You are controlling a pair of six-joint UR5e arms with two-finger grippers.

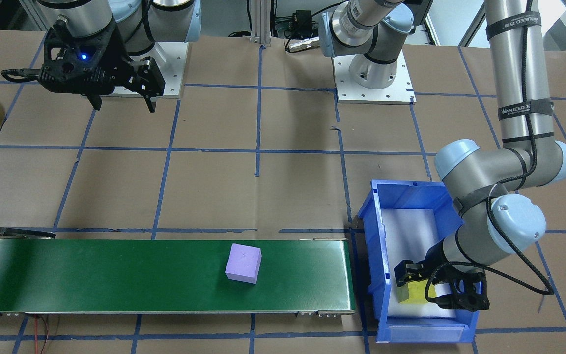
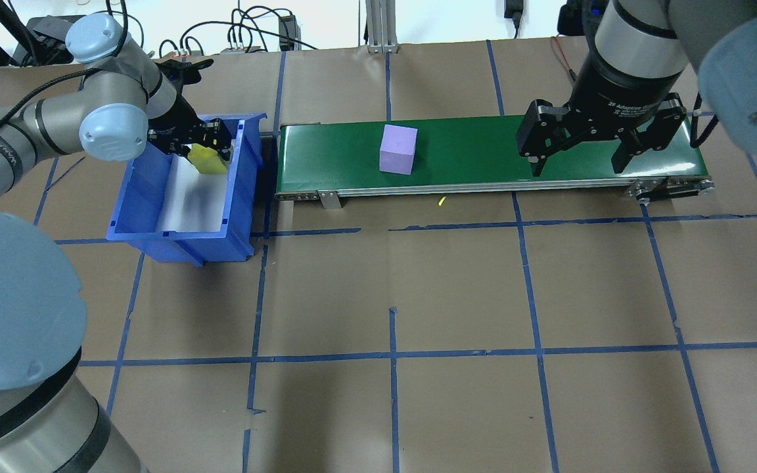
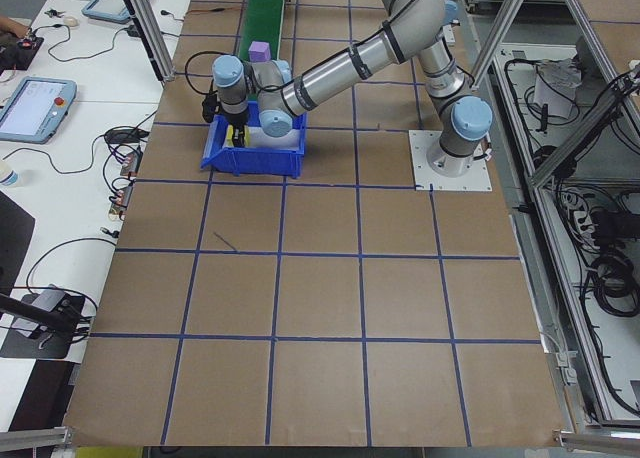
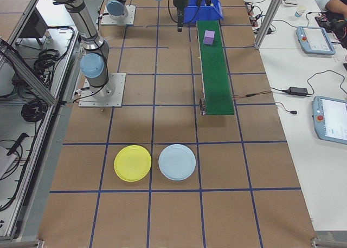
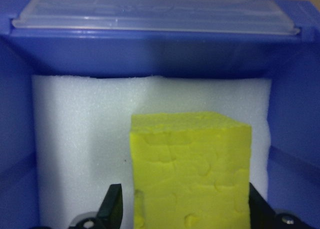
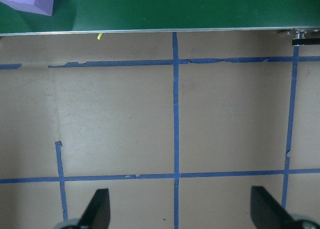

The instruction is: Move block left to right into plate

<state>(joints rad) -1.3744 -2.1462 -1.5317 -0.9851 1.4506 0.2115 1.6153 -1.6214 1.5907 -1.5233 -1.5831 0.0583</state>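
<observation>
The left gripper reaches down into the blue plastic bin, its two black fingers set on either side of a yellow foam cube; they look closed on it, though the contact itself sits at the bottom edge of the wrist view and is hard to confirm. The cube stands upright above the white foam lining of the bin, toward the far end as seen from overhead. The bin sits at the left end of the table, just beside the left end of the long green conveyor belt.

On that belt, left of its middle, rests a purple foam cube, free of both arms.

The right gripper hangs above the brown table near the right part of the belt, its fingers spread wide with nothing between them.

The flat round bright yellow plate lies well to the right, beyond the belt's right end, with a round pale blue plate just beside it; neither carries anything
</observation>
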